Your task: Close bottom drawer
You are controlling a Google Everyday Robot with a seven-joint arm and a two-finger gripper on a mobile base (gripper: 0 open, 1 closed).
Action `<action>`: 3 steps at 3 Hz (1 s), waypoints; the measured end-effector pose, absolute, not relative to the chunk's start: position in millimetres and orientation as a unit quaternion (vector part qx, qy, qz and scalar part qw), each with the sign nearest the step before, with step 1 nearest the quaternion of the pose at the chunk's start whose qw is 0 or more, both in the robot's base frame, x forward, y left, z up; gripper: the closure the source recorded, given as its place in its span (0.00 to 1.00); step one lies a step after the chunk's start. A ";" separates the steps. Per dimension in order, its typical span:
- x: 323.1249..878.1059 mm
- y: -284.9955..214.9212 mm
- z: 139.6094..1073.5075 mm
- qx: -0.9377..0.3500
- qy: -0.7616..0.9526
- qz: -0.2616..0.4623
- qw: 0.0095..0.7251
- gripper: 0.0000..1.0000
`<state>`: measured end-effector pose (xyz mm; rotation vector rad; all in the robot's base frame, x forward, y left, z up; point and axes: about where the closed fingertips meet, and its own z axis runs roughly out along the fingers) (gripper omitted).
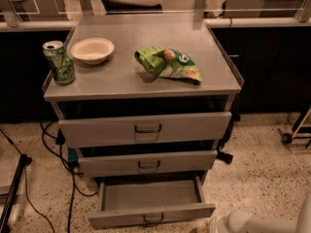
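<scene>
The bottom drawer [151, 214] is a grey metal drawer with a narrow front panel and a small dark loop handle [153, 220]. It stands pulled out from the cabinet, and its inside looks empty. My white arm [265, 222] comes in from the lower right corner. My gripper [216, 225] is at the arm's end, low by the floor. It is just in front of the drawer's front right corner, partly cut off by the bottom edge of the view.
The mid-sized drawer [148, 162] and the widest top drawer [146, 128] stick out slightly. The cabinet top [121, 76] carries a green can [58, 62], a white bowl [92, 50] and a green chip bag [167, 63]. Black cables [53, 144] lie on the floor at left.
</scene>
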<state>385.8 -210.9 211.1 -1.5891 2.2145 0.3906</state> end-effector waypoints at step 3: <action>410.9 -201.6 169.8 -0.611 0.726 0.072 0.308 1.00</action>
